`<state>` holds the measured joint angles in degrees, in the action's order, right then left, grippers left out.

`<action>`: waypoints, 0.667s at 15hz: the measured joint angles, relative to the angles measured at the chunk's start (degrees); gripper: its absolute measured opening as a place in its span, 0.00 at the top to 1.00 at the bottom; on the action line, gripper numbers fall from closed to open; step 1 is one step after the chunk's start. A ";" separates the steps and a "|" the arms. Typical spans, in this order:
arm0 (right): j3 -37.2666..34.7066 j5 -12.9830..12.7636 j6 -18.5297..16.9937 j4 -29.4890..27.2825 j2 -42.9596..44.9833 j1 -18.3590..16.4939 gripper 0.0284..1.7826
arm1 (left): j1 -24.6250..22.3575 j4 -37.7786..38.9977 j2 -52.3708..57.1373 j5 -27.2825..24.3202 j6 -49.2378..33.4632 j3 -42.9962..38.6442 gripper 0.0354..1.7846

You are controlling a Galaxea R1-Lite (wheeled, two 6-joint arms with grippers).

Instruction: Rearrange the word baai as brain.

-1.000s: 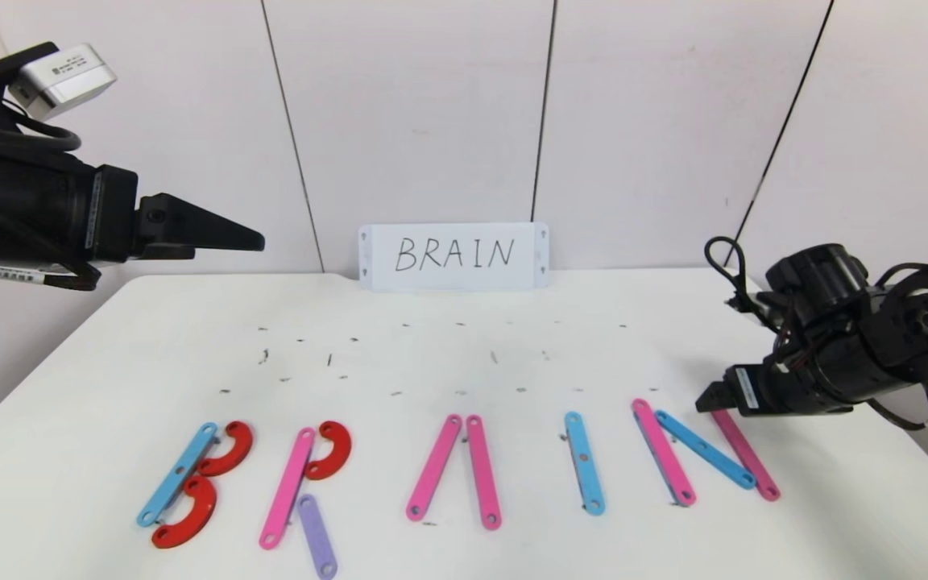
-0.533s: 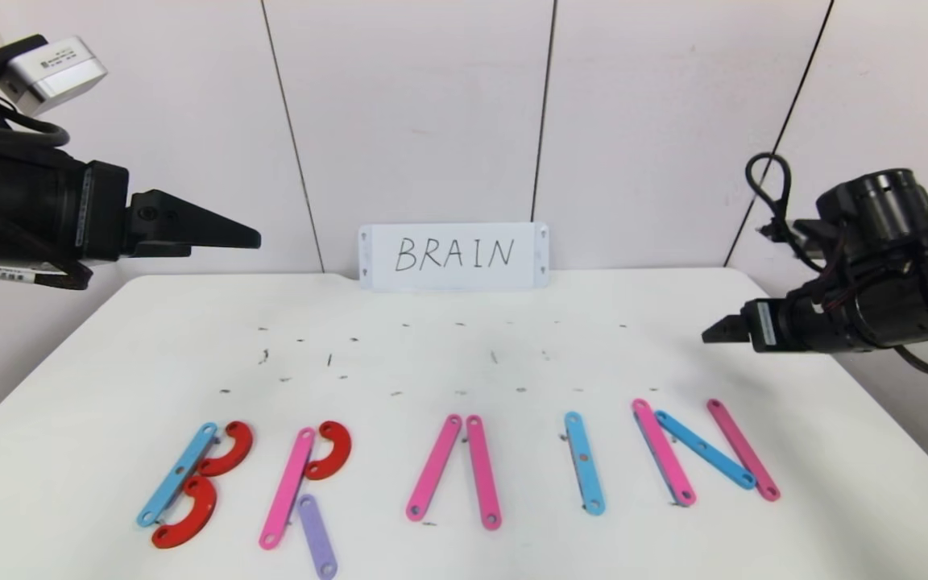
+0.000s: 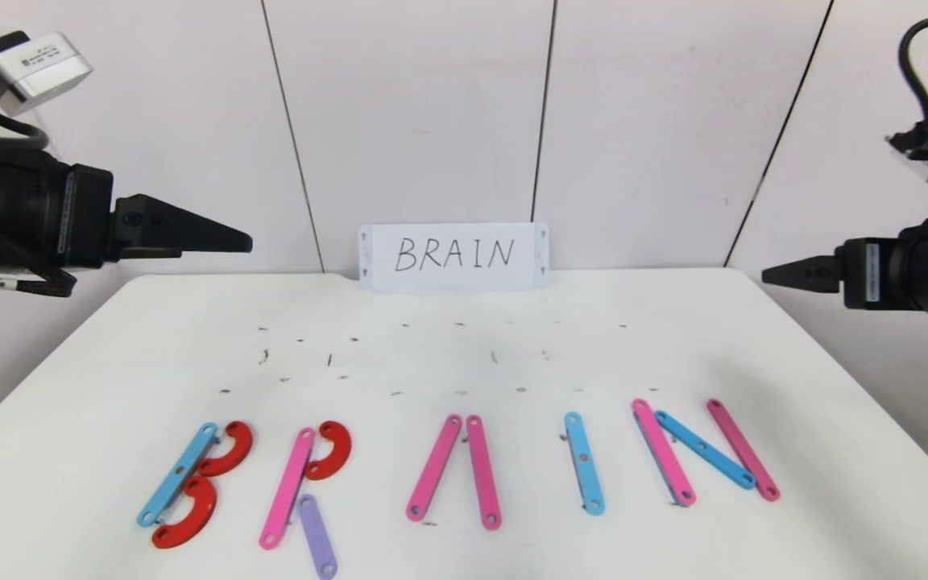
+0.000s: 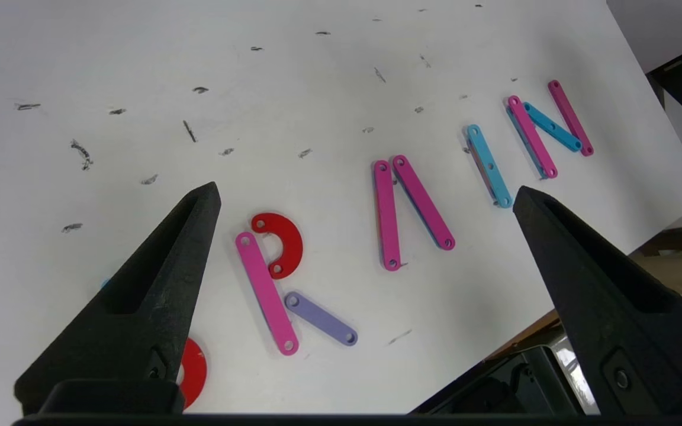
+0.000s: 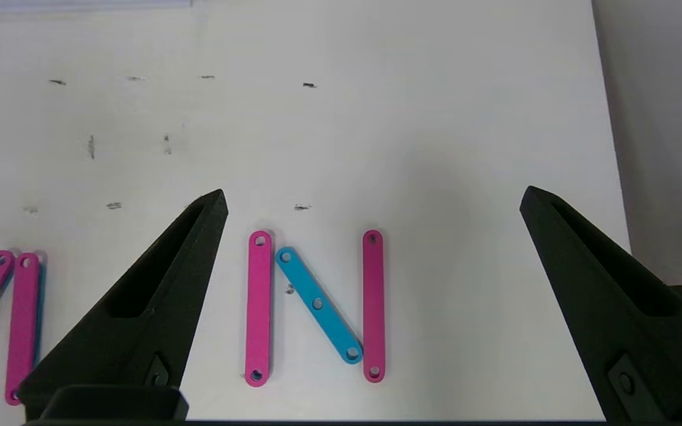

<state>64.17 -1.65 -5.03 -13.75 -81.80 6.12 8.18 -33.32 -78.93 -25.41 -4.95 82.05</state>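
Observation:
Plastic strips lie along the table's front as five letters. A B [image 3: 190,483] of a light-blue bar and two red curves is at the left. An R [image 3: 307,483] has a pink bar, a red curve and a purple bar. An A [image 3: 456,471] is two pink bars. An I [image 3: 584,462] is one blue bar. An N [image 3: 704,451] is two pink bars and a blue diagonal [image 5: 317,305]. My left gripper [image 3: 246,240] is open and empty, high at the left. My right gripper [image 3: 766,275] is open and empty, high at the right.
A white card [image 3: 453,256] with handwritten BRAIN stands against the back wall. Small dark marks dot the white table [image 3: 464,354] behind the letters. The table's right edge [image 5: 604,148] drops off beside the N.
My right gripper has lifted off the N's right pink bar and drawn back up and to the right. My left gripper has drifted slightly left. The strips have not moved.

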 joint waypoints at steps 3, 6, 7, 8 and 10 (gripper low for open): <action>-2.05 0.00 -0.22 -0.16 7.70 0.33 0.03 | 0.00 0.02 3.17 0.20 -0.06 -2.47 0.03; -6.33 -0.04 -0.37 -0.05 16.47 0.40 0.03 | -0.02 0.00 9.20 2.47 -0.11 -7.39 0.03; -8.06 -0.09 -0.41 0.00 19.46 0.40 0.03 | -0.05 0.00 11.93 4.33 -0.12 -9.53 0.03; -9.81 -0.11 -0.48 0.00 22.48 0.38 0.03 | -0.09 0.02 14.45 6.21 -0.11 -11.47 0.03; -13.63 -0.17 -0.37 0.00 29.07 0.32 0.03 | -0.09 0.00 20.86 10.93 -0.11 -15.85 0.03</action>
<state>50.54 -1.82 -5.40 -13.75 -52.72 6.44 8.09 -33.32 -58.08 -14.47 -5.06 66.21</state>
